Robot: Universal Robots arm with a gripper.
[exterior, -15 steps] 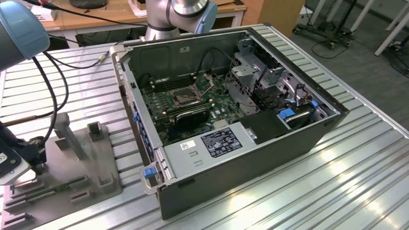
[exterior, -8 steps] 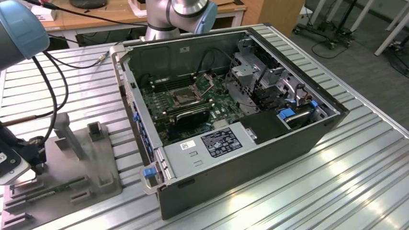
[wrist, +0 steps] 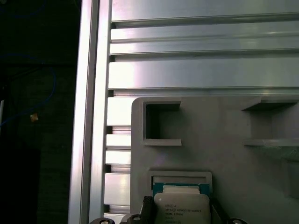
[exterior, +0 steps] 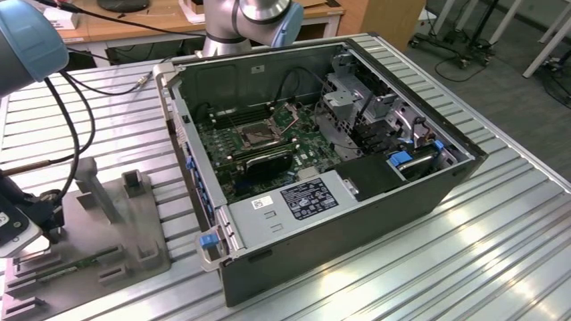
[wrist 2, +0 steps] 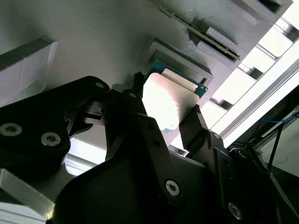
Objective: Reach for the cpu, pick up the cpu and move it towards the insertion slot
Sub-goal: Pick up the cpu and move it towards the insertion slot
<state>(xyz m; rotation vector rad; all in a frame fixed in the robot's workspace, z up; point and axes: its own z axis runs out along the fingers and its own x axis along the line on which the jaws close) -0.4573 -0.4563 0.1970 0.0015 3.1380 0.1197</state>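
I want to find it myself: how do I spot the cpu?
Look at the grey tray beside the open computer case, on the exterior view's left. In both wrist views the cpu lies at a shallow square pocket of it. It is a small flat silver square, unlike the long thin green memory stick nearby.

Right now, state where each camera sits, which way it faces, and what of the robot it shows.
Exterior view: high off the arm, looking down on the open black computer case and its square metal-framed insertion slot; the silver-and-blue arm links show.
First wrist view: on the wrist, looking past the black gripper at the small silvery square cpu at the flat grey tray recess.
Second wrist view: also wrist-mounted, another angle, past the gripper at the cpu.
Both wrist views share cpu, gripper and tray.
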